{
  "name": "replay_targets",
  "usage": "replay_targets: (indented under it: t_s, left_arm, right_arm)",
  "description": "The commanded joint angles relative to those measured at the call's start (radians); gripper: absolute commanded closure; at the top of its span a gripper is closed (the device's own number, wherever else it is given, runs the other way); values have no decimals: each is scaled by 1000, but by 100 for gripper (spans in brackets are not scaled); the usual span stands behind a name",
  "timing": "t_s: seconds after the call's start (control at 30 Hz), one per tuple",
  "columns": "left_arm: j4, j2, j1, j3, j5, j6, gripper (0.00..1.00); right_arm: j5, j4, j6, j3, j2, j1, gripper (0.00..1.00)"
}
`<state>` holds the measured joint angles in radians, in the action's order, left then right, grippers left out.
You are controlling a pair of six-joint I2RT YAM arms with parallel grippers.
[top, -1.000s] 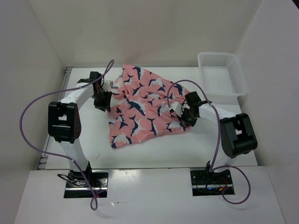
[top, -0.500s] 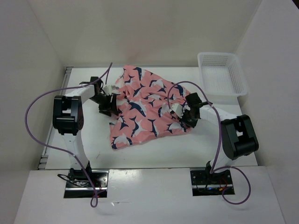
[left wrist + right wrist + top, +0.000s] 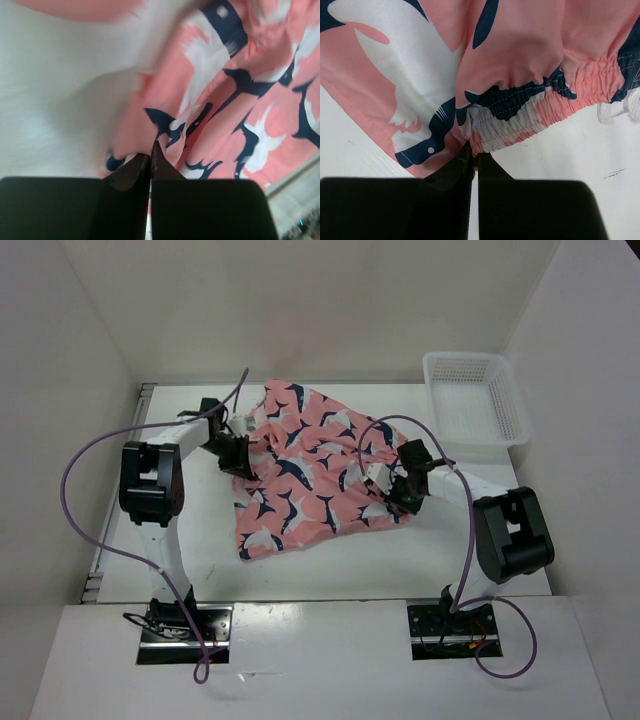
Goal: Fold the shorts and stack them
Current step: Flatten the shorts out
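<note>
The shorts (image 3: 300, 475) lie crumpled and partly spread on the middle of the white table; they are coral-pink with navy-and-white whale shapes. My left gripper (image 3: 240, 455) sits at their left edge, its jaws shut, with the fabric (image 3: 240, 100) bunched at the tips of the left gripper (image 3: 151, 149). My right gripper (image 3: 400, 498) is at the right edge. In the right wrist view the right gripper (image 3: 474, 152) is shut on the gathered waistband (image 3: 540, 107) of the shorts (image 3: 520, 50).
A white plastic mesh basket (image 3: 512, 410) stands at the back right corner, to the right of the shorts. Bare table (image 3: 330, 560) lies between the shorts and the arm bases. White walls close in the left, back and right sides.
My left gripper moved right, onto the left edge of the shorts, opened wider and then closed there. The right gripper stayed shut on the waistband, barely shifting.
</note>
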<state>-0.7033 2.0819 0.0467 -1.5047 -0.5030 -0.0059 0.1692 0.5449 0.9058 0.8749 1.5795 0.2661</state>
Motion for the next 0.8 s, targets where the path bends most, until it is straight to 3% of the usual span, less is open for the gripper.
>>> replay_targets:
  t_s: [0.0,0.1,0.27,0.43,0.53,0.57,0.6,0.67,0.73,0.77]
  left_arm:
    - [39,-14,-76,-132,96,6,100]
    - [30,-14,-114,-237,167,6,100]
    - [18,17,-114,-288,213,6,96]
    - [-5,18,-105,-288,210,6,53]
    - [-15,-46,-105,-259,224,6,38]
    - [-27,-68,-96,-259,233,6,37]
    - [-69,-91,-85,-238,245,6,37]
    - [-102,-193,-53,-171,279,6,36]
    - [-102,-337,48,-45,397,6,36]
    - [-102,-388,88,112,440,6,36]
  right_arm:
    - [-5,64,53,-40,-35,9,99]
    - [-5,73,71,-51,-46,9,99]
    - [4,73,71,-48,-46,9,99]
    - [4,64,44,-8,-46,9,92]
    - [26,52,-8,15,-46,9,67]
    - [26,52,-21,30,-46,9,47]
    - [26,43,-34,30,-46,9,40]
    - [26,56,-62,67,-46,9,34]
    - [26,75,-73,91,-58,9,31]
    - [10,75,-73,113,-73,9,31]
